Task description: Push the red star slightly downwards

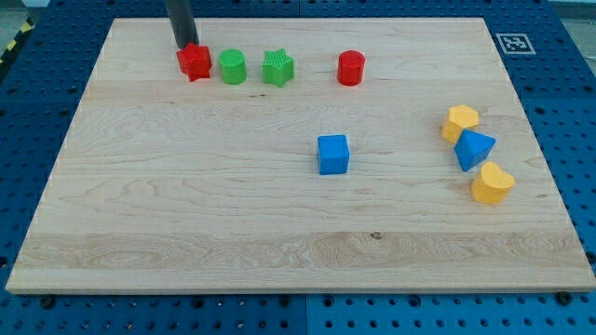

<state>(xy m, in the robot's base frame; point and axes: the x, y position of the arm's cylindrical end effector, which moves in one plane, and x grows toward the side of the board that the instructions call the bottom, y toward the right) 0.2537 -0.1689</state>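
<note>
Camera view: the rod's tip [184, 46] is seen at the upper edge of the red star [195, 62], in the top-left corner of the wooden tabletop [279, 233], touching it or very nearly so; the exact contact cannot be made out. The star lies directly toward the view's bottom from the tip, and that is the relation on which the coming push is judged to turn: a short stroke toward the view's bottom would carry the star the way the task asks. No fingers are fitted to this arm, so nothing is spread, pressed together or pinched; the work is done by the plain rod end alone.

The star is shown as the leftmost of a row along the view's top. Just beside it, to the view's right, stands a green cylinder [233, 67], then a green star [277, 68], and further right a red cylinder [350, 68]. A bare stretch of board is seen beneath the red star, so the path downward is judged free. The near green cylinder is the one neighbour that might be clipped if the stroke drifted rightward.

Well apart, a blue cube [332, 154] sits near the middle, and a yellow block [460, 122], a blue block [474, 150] and another yellow block [491, 183] are clustered at the view's right.
</note>
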